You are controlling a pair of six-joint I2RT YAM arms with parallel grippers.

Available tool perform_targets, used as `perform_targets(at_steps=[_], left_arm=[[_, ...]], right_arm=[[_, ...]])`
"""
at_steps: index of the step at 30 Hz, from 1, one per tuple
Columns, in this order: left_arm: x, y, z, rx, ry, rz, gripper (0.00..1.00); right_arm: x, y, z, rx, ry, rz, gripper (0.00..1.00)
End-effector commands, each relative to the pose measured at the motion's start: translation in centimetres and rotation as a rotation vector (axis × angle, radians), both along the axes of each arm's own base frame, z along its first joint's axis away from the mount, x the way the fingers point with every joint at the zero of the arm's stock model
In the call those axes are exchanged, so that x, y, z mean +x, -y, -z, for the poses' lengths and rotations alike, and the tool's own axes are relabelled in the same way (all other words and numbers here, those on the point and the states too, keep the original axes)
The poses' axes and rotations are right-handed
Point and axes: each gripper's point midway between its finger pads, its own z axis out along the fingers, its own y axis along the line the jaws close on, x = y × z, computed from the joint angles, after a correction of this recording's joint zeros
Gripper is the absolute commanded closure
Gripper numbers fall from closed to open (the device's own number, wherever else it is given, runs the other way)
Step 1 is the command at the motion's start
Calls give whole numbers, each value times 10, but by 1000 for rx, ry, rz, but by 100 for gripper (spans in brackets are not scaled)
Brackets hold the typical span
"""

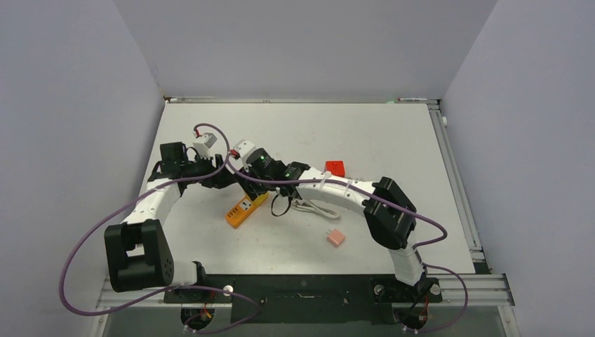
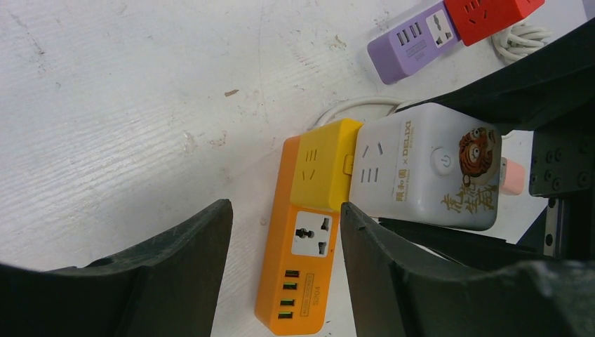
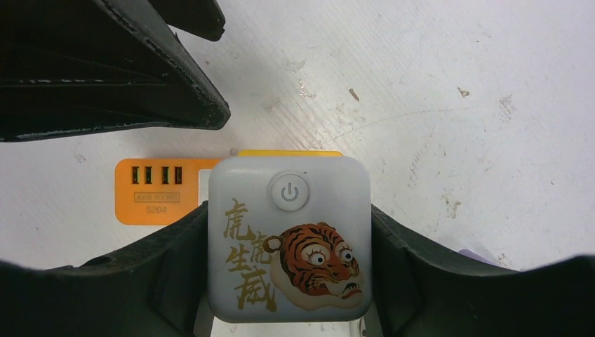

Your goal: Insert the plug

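Observation:
The plug is a white cube [image 3: 289, 239] with a tiger picture and a round power button. My right gripper [image 3: 289, 217] is shut on it, one finger on each side. In the right wrist view the cube hangs over the yellow end [image 3: 288, 152] of the orange power strip [image 3: 158, 189]. In the left wrist view the white cube [image 2: 421, 165] lies against the yellow socket block [image 2: 323, 165]. My left gripper [image 2: 286, 210] is open and straddles the orange strip [image 2: 302, 274]; its right finger [image 2: 393, 267] is at the strip's edge and its left finger [image 2: 175, 267] stands apart.
A purple power strip [image 2: 414, 45] joined to a red cube [image 2: 487, 14] lies further back beside a coiled white cable [image 2: 523, 38]. A pink cube [image 1: 336, 237] sits on the table in front of the right arm. Both wrists crowd together over the orange strip [image 1: 242, 208].

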Motion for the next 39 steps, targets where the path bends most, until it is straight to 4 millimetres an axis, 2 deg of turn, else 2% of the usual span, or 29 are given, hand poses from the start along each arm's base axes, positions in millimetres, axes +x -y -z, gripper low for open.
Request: perform_targets(at_steps=[1, 8, 11, 16, 26, 31, 36, 39], left_arm=[[9, 2, -29, -16, 93, 18, 46], [8, 0, -30, -13, 93, 12, 46], [9, -2, -32, -12, 97, 7, 46], [10, 0, -36, -19, 97, 11, 46], [10, 1, -40, -33, 100, 13, 46], [11, 9, -61, -95, 117, 14, 46], [11, 24, -88, -135, 177, 38, 44], [11, 35, -96, -148, 191, 63, 43]], right_arm=[[-58, 72, 124, -355, -268, -22, 95], [-59, 79, 127, -285, -228, 19, 95], [-53, 80, 130, -271, -190, 44, 95], [-59, 84, 148, -296, -218, 27, 95], [-75, 111, 173, -341, -253, 33, 95], [-76, 110, 178, -330, -255, 42, 95], [-68, 97, 164, -313, -233, 26, 95], [-65, 93, 159, -307, -226, 22, 95]])
